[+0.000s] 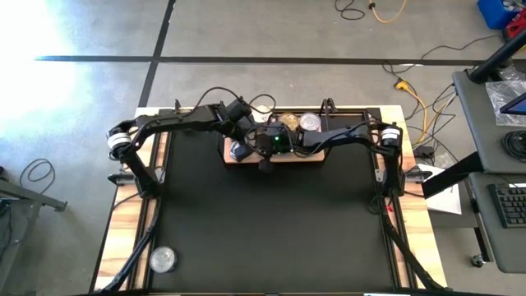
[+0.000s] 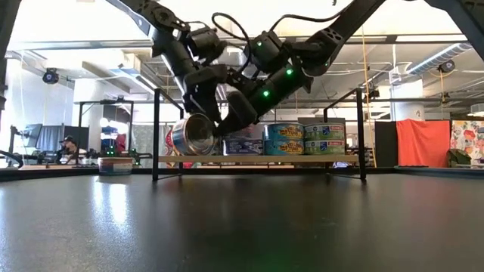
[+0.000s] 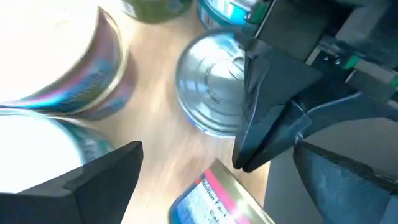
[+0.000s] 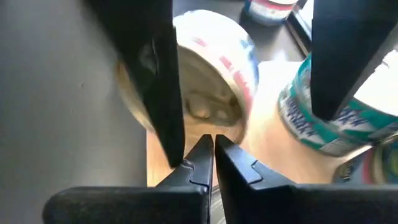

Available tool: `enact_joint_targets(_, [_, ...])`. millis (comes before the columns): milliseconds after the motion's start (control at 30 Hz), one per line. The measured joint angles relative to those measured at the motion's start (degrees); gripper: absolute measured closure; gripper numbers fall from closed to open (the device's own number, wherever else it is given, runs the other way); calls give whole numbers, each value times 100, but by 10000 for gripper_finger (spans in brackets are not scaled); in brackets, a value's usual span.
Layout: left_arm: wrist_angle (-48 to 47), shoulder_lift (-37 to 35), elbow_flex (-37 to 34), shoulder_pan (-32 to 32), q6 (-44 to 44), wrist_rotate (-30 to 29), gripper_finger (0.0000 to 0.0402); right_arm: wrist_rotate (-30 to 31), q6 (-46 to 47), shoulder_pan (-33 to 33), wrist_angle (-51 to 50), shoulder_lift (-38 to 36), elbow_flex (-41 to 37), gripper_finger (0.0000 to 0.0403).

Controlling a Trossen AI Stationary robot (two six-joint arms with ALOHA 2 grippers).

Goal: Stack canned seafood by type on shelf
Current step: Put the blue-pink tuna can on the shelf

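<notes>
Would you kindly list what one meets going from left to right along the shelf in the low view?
Left black wire post → tilted silver tin under the left tool → blue-labelled tin → teal-labelled stack → green-labelled stack → right wire post.

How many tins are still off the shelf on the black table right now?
2: a silver-lidded tin near the table's front-left corner in the high view, and another left of the shelf near the far edge in the low view. The arms cover much of the shelf, so a tin close beside it could be hidden.
</notes>
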Motion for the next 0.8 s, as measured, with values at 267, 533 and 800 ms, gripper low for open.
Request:
enact_joint_targets(267, [-537,-570,139,-32,-416,-342,3,-29,5,13,-79,-190,0,390])
enact_joint_targets(533, [-936,-555,139,-343,-721,-826,3,-20,48,88,-302,-470,2,390])
enact_joint_targets(800, [-1406,-331,124,-566,-781,-1558,3,-9,237,210,-507,-561,9,390])
